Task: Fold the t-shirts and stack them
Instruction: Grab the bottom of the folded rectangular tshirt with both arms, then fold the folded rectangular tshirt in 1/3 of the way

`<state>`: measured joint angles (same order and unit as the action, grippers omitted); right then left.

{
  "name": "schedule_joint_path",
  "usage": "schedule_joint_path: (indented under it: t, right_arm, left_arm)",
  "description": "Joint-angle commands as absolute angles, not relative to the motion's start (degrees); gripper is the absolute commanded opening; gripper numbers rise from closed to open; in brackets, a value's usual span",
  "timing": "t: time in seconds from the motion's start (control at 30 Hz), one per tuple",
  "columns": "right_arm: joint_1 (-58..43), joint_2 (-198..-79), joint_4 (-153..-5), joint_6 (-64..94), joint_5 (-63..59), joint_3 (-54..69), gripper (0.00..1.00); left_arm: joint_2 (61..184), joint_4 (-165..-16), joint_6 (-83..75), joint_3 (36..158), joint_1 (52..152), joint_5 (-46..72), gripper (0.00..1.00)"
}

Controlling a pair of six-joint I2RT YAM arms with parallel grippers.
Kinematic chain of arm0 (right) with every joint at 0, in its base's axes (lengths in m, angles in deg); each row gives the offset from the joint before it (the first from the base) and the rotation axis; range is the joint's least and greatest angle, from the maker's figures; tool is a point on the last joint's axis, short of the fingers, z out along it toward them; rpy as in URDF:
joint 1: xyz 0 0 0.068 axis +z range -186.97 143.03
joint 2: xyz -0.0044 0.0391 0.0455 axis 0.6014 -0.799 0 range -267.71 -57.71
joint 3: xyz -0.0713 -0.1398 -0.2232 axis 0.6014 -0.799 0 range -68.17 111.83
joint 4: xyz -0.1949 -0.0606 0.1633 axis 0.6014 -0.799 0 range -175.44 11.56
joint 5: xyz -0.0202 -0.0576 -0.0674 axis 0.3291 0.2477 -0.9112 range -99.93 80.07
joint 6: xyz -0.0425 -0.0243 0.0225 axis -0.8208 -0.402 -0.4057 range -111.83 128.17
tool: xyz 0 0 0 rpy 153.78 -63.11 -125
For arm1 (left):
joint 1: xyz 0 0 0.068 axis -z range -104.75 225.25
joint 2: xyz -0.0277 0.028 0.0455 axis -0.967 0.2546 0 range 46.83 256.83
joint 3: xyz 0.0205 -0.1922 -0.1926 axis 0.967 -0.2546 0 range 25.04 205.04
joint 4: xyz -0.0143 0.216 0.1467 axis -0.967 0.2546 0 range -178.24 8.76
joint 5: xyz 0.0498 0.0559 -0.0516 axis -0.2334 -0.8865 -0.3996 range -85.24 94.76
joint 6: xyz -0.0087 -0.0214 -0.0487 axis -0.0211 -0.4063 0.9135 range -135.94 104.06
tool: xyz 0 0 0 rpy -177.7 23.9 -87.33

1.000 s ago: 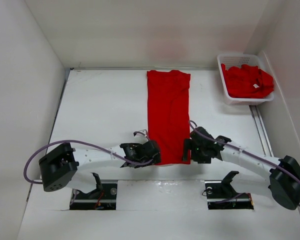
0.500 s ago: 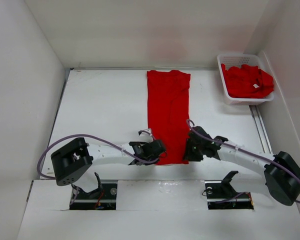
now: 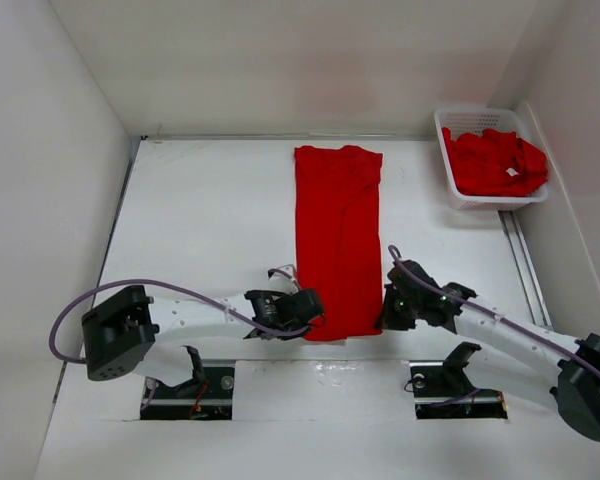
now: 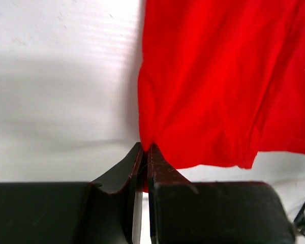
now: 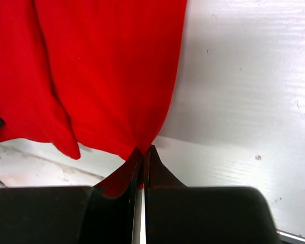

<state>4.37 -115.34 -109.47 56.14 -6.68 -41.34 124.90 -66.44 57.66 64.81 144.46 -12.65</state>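
A red t-shirt [image 3: 338, 240], folded into a long narrow strip, lies on the white table from the back wall toward me. My left gripper [image 3: 315, 322] is shut on the strip's near left corner [image 4: 157, 127]. My right gripper [image 3: 384, 318] is shut on its near right corner [image 5: 117, 101]. In both wrist views the cloth is pinched between the black fingertips and lifted a little off the table. More red t-shirts [image 3: 495, 163] lie crumpled in the basket at the back right; one shows a small white tag.
A white slotted plastic basket [image 3: 450, 190] stands at the back right against the wall. White walls close in the table on the left, back and right. Both arm bases sit at the near edge, with a cable looping off the left arm.
Both grippers have closed on the near corners of the strip. The near hem has been pulled slightly toward me and the arms have drawn back a little.
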Motion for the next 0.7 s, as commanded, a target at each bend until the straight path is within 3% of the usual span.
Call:
schedule_joint_path:
  t: [0.0,0.2,0.67]
  right_arm:
    - [4.9,-113.2,-113.1,55.5,-5.4,-40.8,0.00]
    - [4.9,-116.2,-114.1,53.6,-8.2,-35.5,0.00]
    - [-11.6,-133.2,-113.2,38.3,-6.7,-17.7,0.00]
  left_arm:
    - [123.1,-61.1,58.3,68.3,145.6,-15.2,0.00]
    - [124.9,-57.1,57.0,75.3,145.6,-19.0,0.00]
    - [131.3,-70.0,35.1,84.8,127.5,-18.2,0.00]
